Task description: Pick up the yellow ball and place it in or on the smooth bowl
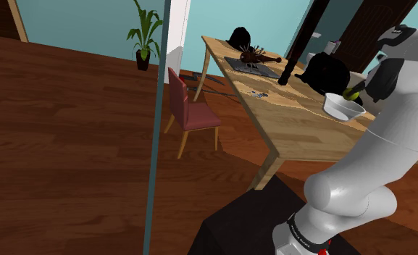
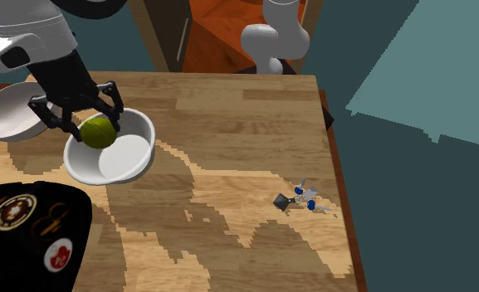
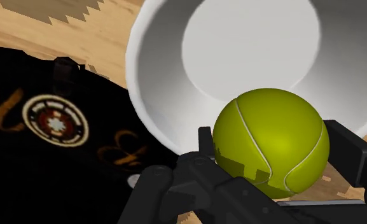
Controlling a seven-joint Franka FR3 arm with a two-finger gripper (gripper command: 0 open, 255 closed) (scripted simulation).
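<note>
As the jaws pinch the yellow ball (image 2: 98, 131) over the bowl (image 2: 128, 163), a black bag (image 2: 21, 240) lies close.

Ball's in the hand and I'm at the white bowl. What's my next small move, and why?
Probably ease the hand a little toward the middle of the bowl, shut. The ball is clasped between the fingers and in the second exterior view hangs near the bowl's rim rather than its centre, so opening now might let it roll out.
</note>
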